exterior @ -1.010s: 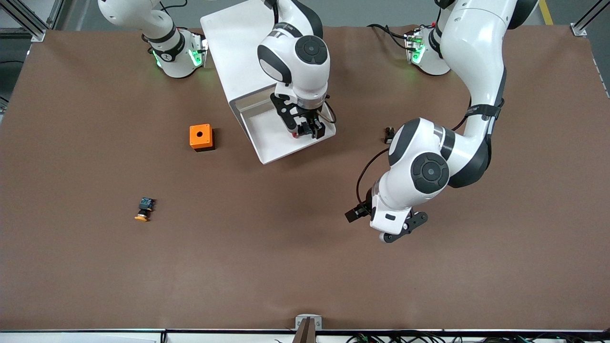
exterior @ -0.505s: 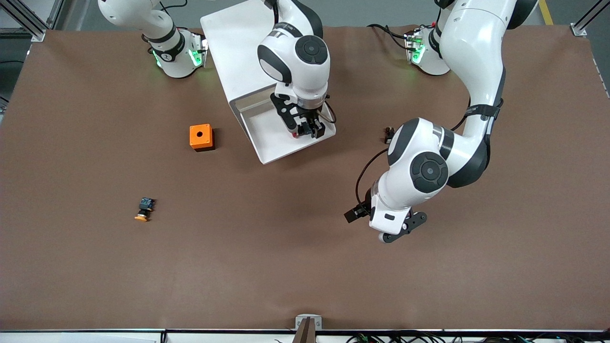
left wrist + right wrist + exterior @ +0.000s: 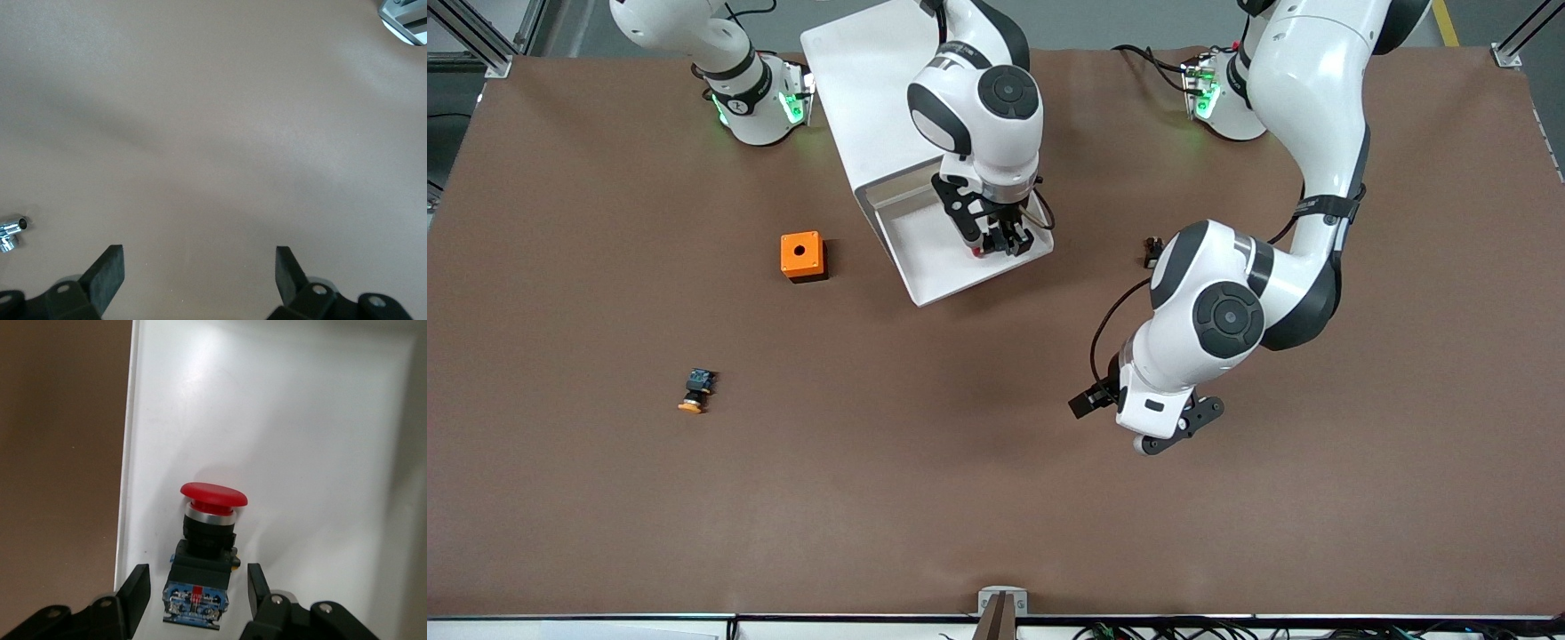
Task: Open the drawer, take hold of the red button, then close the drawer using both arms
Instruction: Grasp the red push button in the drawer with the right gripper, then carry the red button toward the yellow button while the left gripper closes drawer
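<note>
Brown desk [image 3: 925, 498] lies bare under the waiting left tool [image 3: 199, 275], fingers spread wide and holding nothing. Farther from the front camera, the right tool [image 3: 193, 600] sits low in the pulled-out drawer [image 3: 943, 267], its fingers straddling the button [image 3: 203, 553] but not yet touching it, so a grasp looks imminent.

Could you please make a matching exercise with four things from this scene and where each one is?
Things:
1. red button
2. orange cube
3. orange-yellow button
4. left gripper

Places:
A. over bare table, fingers wide open
B. in the open drawer, between the right gripper's fingers
C. on the table beside the drawer
D. alone, nearest the front camera

Pairs: 1-B, 2-C, 3-D, 4-A
</note>
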Available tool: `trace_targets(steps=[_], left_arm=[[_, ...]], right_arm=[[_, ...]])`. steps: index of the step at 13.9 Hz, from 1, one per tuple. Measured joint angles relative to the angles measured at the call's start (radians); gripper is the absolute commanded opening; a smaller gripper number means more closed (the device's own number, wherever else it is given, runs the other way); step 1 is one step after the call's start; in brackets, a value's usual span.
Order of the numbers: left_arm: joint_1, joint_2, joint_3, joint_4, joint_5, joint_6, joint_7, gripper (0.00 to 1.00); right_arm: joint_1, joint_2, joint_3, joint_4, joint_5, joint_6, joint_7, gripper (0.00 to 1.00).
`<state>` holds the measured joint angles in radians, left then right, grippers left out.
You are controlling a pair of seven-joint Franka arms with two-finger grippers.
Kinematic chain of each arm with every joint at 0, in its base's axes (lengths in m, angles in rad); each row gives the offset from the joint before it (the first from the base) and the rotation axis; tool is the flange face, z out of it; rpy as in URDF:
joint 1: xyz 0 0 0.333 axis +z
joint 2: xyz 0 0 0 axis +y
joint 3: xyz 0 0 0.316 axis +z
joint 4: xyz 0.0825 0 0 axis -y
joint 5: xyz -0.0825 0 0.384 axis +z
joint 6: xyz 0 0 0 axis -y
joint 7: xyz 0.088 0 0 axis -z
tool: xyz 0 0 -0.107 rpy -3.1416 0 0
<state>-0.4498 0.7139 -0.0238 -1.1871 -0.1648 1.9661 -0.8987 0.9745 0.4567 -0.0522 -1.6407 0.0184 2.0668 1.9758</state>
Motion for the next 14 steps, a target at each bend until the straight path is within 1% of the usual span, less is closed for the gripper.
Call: trace_targets(steps=[2, 3, 4, 9, 10, 12, 14], left_arm=[[0.000, 0.000, 0.000, 0.000, 0.000, 0.001, 0.000, 0.99], [0.000, 0.000, 0.000, -0.001, 0.000, 0.001, 0.000, 0.99], [0.000, 0.000, 0.000, -0.002, 0.000, 0.002, 0.000, 0.99], [0.000, 0.000, 0.000, -0.003, 0.000, 0.003, 0.000, 0.99], [0.000, 0.000, 0.000, -0.003, 0.000, 0.003, 0.000, 0.99], [0.000, 0.000, 0.000, -0.004, 0.000, 0.003, 0.000, 0.99], [-0.001, 0.000, 0.000, -0.004, 0.000, 0.004, 0.000, 0.99]], right_arm=[[0.000, 0.000, 0.000, 0.000, -0.001, 0.000, 0.000, 0.15], [0.000, 0.000, 0.000, 0.000, -0.001, 0.000, 0.000, 0.04], [0.000, 0.000, 0.000, 0.000, -0.001, 0.000, 0.000, 0.00], [0.000, 0.001, -0.005, 0.013, -0.001, -0.006, -0.007, 0.00], [-0.001, 0.001, -0.009, 0.033, -0.001, -0.032, -0.024, 0.00], [-0.018, 0.000, -0.016, 0.094, -0.001, -0.131, -0.087, 0.00], [-0.050, -0.001, -0.022, 0.151, -0.001, -0.226, -0.199, 0.00]])
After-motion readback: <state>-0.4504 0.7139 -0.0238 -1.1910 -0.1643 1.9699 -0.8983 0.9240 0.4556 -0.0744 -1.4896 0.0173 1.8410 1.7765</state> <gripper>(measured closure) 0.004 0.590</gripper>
